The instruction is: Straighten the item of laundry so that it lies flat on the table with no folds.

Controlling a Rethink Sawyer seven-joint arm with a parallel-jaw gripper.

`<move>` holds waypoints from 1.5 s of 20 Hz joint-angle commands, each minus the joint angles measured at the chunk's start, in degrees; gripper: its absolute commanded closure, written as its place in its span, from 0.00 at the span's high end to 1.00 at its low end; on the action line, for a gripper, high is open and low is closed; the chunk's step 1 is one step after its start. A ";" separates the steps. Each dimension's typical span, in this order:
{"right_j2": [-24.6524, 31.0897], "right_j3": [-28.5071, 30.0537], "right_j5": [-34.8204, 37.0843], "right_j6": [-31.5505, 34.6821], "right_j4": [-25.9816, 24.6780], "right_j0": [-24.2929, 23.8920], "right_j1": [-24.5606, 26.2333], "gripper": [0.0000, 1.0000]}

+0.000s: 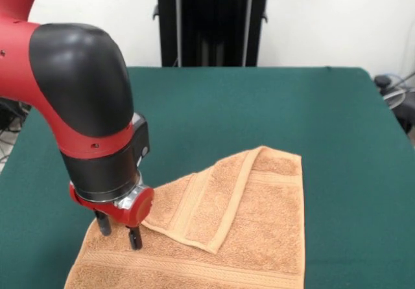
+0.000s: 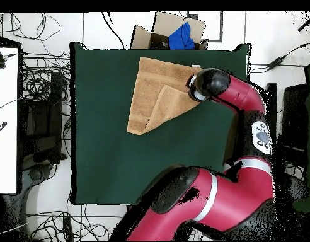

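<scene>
The orange-tan towel (image 1: 253, 218) lies on the green table (image 1: 227, 101) near its front edge, running out of the bottom of the front view. One corner is folded over it as a triangular flap (image 1: 207, 205). My gripper (image 1: 118, 232) is at the towel's left part, just left of the flap's tip, fingers apart with their tips down at the cloth and nothing between them. In the overhead view the towel (image 2: 154, 94) lies at the table's (image 2: 120, 157) top edge, and the arm's wrist (image 2: 208, 85) covers the gripper at the towel's right edge.
The black pedestal (image 1: 211, 23) stands behind the table's far edge. In the overhead view a cardboard box with something blue in it (image 2: 176, 34) sits just beyond the table's edge next to the towel. Cables (image 2: 44, 82) lie on the floor beside the table.
</scene>
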 commanded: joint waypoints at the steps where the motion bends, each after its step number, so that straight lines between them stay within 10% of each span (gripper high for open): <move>1: 5.27 9.84 0.48 3.22 1.09 0.06 0.12 1.00; 30: 5.72 30.04 3.58 8.49 11.25 -0.15 -9.70 1.00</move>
